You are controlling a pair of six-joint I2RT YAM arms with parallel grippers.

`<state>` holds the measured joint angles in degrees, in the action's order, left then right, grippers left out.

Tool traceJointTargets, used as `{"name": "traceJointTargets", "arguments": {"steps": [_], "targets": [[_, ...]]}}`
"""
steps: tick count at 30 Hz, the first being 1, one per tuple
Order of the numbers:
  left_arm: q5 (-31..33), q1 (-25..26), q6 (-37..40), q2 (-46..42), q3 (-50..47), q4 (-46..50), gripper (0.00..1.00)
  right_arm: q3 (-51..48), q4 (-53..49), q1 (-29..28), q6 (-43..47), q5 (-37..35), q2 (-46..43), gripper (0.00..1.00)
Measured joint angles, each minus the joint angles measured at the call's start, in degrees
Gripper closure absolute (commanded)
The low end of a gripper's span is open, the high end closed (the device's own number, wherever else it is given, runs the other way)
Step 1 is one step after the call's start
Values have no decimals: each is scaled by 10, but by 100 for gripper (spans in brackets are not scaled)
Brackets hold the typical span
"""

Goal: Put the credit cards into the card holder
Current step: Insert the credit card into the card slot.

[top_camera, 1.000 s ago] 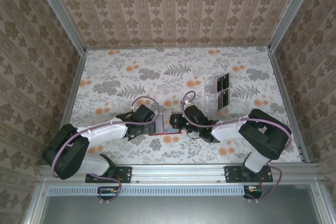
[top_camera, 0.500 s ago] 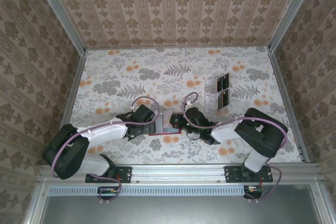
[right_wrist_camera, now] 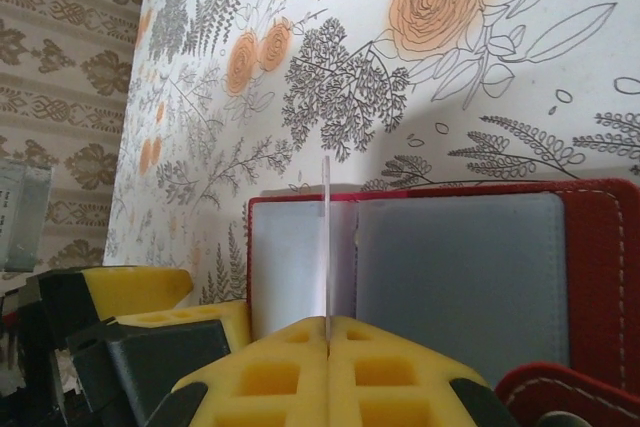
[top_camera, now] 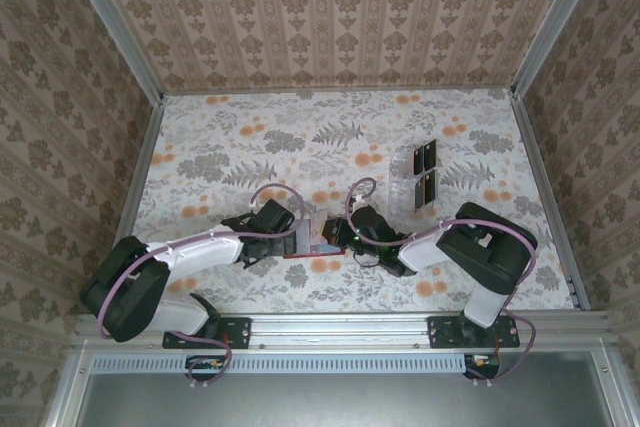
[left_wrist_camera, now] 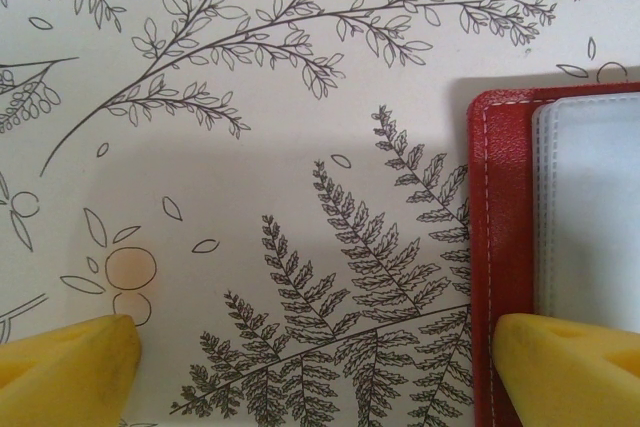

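A red card holder (left_wrist_camera: pixel 495 247) lies open on a flowered table (top_camera: pixel 230 137), near its front edge, between two robot arms. The right gripper (right_wrist_camera: pixel 328 332) has its yellow fingers pinched together on a thin pale card (right_wrist_camera: pixel 326 227), which stands upright and edge-on over the holder's clear pockets. The left gripper (left_wrist_camera: pixel 320 372) is spread wide and holds nothing, with one fingertip (left_wrist_camera: pixel 565 362) over the holder's red border and the other over bare table. A clear rack (top_camera: pixel 424 175) stands well apart, farther back on the right.
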<state>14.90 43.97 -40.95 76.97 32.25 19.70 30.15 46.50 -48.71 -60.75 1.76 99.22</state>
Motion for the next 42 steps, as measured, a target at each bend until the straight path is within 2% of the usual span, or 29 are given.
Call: {"name": "traceJointTargets", "arguments": {"steps": [42], "targets": [[0,0,0,0,-2,-3,0,-36,94,-11,-40,9,43,100]]}}
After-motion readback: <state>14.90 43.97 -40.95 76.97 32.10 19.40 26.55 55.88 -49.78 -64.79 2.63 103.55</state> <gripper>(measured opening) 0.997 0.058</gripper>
